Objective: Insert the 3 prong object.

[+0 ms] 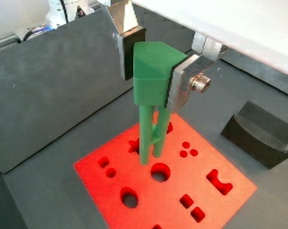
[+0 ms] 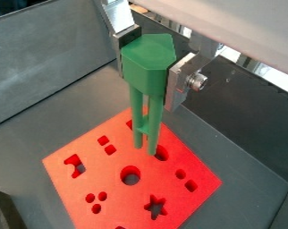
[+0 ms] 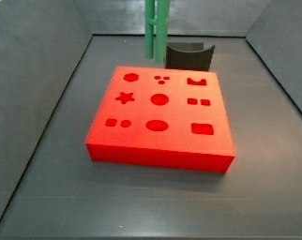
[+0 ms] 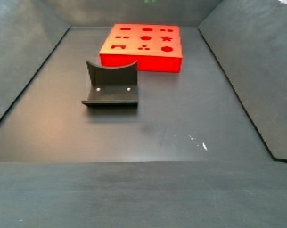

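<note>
My gripper (image 1: 155, 70) is shut on the thick head of the green 3 prong object (image 1: 151, 85), seen in both wrist views (image 2: 144, 72). Its silver fingers (image 2: 182, 79) clamp the head from both sides. The slim prongs (image 2: 143, 130) hang straight down over the red block (image 1: 171, 179) with shaped holes, and the tips (image 1: 151, 154) are well above its top near the middle holes. In a side view only the green bar (image 3: 157, 28) shows, upright, high above the red block (image 3: 160, 117); the gripper is out of view there. In the other side view, the gripper is out of view too.
A dark grey curved stand (image 3: 188, 54) sits just beyond the red block, also seen in a wrist view (image 1: 258, 132) and a side view (image 4: 110, 86). Grey walls (image 1: 51, 80) enclose the dark floor (image 4: 158, 142).
</note>
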